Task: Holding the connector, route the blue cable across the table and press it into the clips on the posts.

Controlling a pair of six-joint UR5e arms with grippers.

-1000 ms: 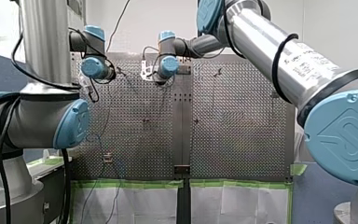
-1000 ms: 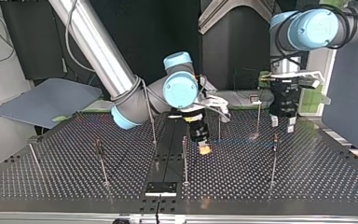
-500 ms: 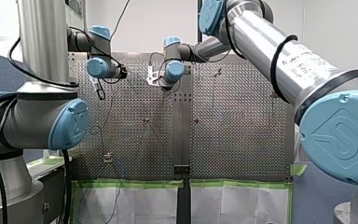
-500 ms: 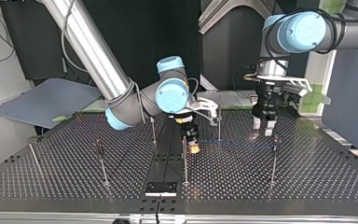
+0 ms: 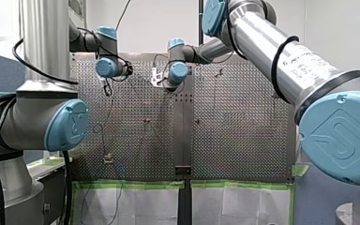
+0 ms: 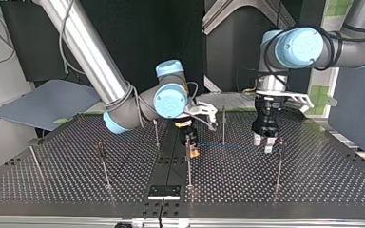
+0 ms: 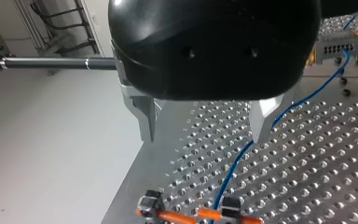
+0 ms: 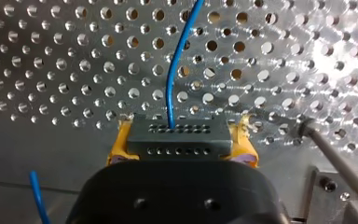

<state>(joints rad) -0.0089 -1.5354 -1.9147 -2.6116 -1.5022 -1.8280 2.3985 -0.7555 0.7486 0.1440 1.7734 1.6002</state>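
Top view: the blue cable [image 6: 233, 146], likely limp, runs toward 3 o'clock from my right end effector [image 6: 194, 151]. Left wrist: my left end effector [image 7: 205, 126] gapes wide beside it. Right wrist: yellow pads [image 8: 115, 149] clamp the rigid connector [image 8: 177, 140], likely the surest hold

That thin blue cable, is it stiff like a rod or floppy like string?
Probably floppy: the blue cable curves as it leaves the connector held in my right pincer. It likely straightens when pulled: in the top view it runs nearly level.
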